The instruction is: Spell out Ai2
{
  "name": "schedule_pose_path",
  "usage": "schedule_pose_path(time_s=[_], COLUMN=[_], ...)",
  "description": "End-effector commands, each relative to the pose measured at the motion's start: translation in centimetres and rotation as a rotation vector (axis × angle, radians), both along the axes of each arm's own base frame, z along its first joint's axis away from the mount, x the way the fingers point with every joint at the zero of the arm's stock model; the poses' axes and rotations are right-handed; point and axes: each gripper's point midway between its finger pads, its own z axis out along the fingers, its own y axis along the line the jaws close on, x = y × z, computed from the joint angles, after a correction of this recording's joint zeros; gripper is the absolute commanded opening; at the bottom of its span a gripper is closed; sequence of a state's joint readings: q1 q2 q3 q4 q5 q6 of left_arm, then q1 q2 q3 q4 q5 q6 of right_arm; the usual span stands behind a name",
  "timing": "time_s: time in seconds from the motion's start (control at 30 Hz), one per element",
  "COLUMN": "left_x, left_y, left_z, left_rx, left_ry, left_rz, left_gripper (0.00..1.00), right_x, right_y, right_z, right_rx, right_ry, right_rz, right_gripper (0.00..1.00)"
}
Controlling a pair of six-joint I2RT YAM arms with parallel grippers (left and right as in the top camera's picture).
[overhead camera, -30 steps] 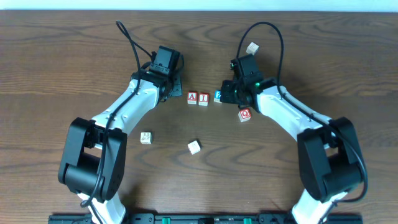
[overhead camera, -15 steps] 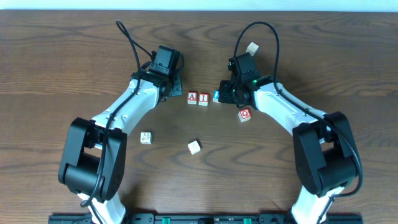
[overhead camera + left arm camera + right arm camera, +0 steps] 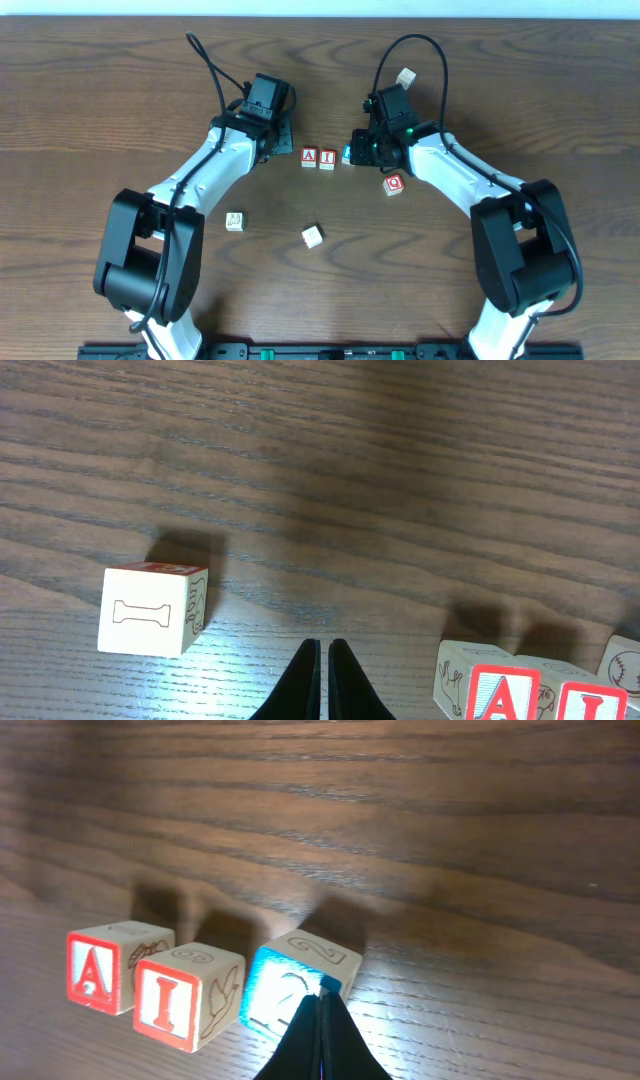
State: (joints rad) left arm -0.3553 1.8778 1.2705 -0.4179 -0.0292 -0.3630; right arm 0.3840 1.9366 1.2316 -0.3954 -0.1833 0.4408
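Right claw (image 3: 322, 1005): pinched together, nothing held between the fingers. Tip right at the near top edge of the 2 cube (image 3: 291, 982), touching or just about; hard to tell which. From above, same right claw (image 3: 362, 150) just beside that cube. Left claw (image 3: 322, 652): pinched together too, empty, hanging over bare tabletop (image 3: 400, 480), touching no cube.

2 cube close on the right of the I cube (image 3: 176, 1002), turned a little, not square with the row. I cube a small gap away from the A cube (image 3: 99, 970). So: A, then I, then 2, nearly in a line in the middle of the tabletop. Looks almost done; probably only a last little straightening left.

To do this well: push, not grab. Keep the claw closed and use it like one finger. Push low and slow on the side of the 2 cube, so as not to tip it. Nudge the corner sticking out until flat against the I cube. Go gently, or risk shoving I and A out of place as well. Then lift straight up, to avoid dragging the cube along.

Farther out: Q cube (image 3: 394, 184) near the right arm, apart from the row; best left alone. Bone cube (image 3: 150, 610) off to the left of the left claw, not needed. Marked pale cube (image 3: 234, 221) and tilted pale cube (image 3: 313, 236) lower down, well apart from the word.
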Motion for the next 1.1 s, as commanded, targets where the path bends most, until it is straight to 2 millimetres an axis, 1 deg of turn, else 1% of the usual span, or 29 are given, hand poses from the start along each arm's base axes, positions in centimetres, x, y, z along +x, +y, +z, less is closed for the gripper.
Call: schedule_pose_path(time_s=[0.0, 0.13, 0.2, 0.3, 0.37, 0.47, 0.57, 0.7, 0.77, 0.8, 0.87, 1.07], left_x=[0.4, 0.5, 0.5, 0.5, 0.5, 0.5, 0.6, 0.8, 0.9, 0.9, 0.9, 1.1], left_y=[0.0, -0.1, -0.1, -0.1, -0.1, 0.0, 0.2, 0.8, 1.1, 1.2, 1.4, 1.6], left_z=[0.1, 0.1, 0.1, 0.1, 0.1, 0.1, 0.1, 0.1, 0.1, 0.1, 0.1, 0.2], left_rx=[-0.006, -0.007, -0.006, -0.005, -0.005, -0.005, -0.005, -0.006, -0.007, -0.007, -0.006, -0.007], left_ry=[-0.005, -0.006, -0.006, -0.006, -0.006, -0.006, -0.006, -0.008, -0.008, -0.008, -0.008, -0.011], left_rz=[0.005, 0.005, 0.004, 0.002, 0.002, 0.003, 0.009, 0.023, 0.029, 0.033, 0.036, 0.041], left_gripper=[0.06, 0.06, 0.06, 0.06, 0.06, 0.06, 0.06, 0.06, 0.06, 0.06, 0.06, 0.06], right_x=[0.4, 0.4, 0.7, 1.5, 2.2, 2.7, 2.2, 1.9, 1.7, 1.6, 1.5, 1.3], right_y=[0.6, 0.5, 0.2, 0.0, -0.7, -2.2, -2.9, -3.0, -3.0, -2.9, -2.7, -2.3], right_z=[0.3, 0.3, 0.3, 1.3, 2.1, 2.8, 2.4, 1.6, 0.7, 0.1, -0.4, -0.8], right_rx=[0.017, 0.009, -0.004, -0.008, -0.047, -0.13, -0.168, -0.177, -0.184, -0.18, -0.172, -0.174], right_ry=[-0.013, -0.015, -0.023, -0.056, -0.077, -0.084, -0.06, -0.036, -0.015, 0.0, 0.011, 0.017], right_rz=[0.037, 0.039, 0.028, 0.03, 0.006, -0.031, -0.042, -0.04, -0.038, -0.032, -0.025, -0.017], right_gripper=[0.01, 0.02, 0.01, 0.01, 0.01, 0.01, 0.01, 0.01, 0.01, 0.01, 0.01, 0.01])
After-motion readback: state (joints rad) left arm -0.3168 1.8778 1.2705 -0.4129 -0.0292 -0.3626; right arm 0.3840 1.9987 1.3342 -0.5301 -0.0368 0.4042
